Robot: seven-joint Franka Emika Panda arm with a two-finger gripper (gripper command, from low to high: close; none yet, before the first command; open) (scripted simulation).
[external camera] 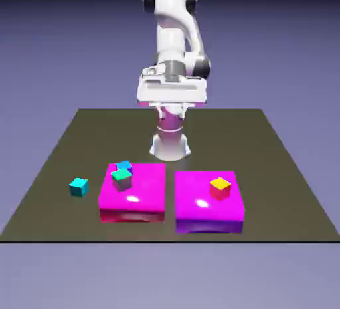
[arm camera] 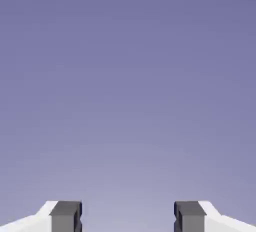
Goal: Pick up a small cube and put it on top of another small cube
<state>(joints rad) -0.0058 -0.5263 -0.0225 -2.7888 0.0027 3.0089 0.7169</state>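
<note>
The small cyan cube (external camera: 79, 187) with darker teal sides lies on the dark table, just off the exterior view's left of a magenta block (external camera: 143, 198). On that block sit a green-topped cube (external camera: 121, 179) and, touching it from behind, a blue cube (external camera: 125, 165). My gripper (external camera: 172, 94) hangs high above the table's far part, well away from all the cubes. In the hand view the gripper (arm camera: 128, 216) is open, its grey fingertips (arm camera: 66, 216) wide apart with only the violet backdrop between them. No cube appears in that view.
A second magenta block (external camera: 199, 208) lies at the exterior view's right and carries a yellow-topped cube (external camera: 220, 187) with red sides. The robot's base (external camera: 170, 143) stands behind the two blocks on the dark table (external camera: 279, 195).
</note>
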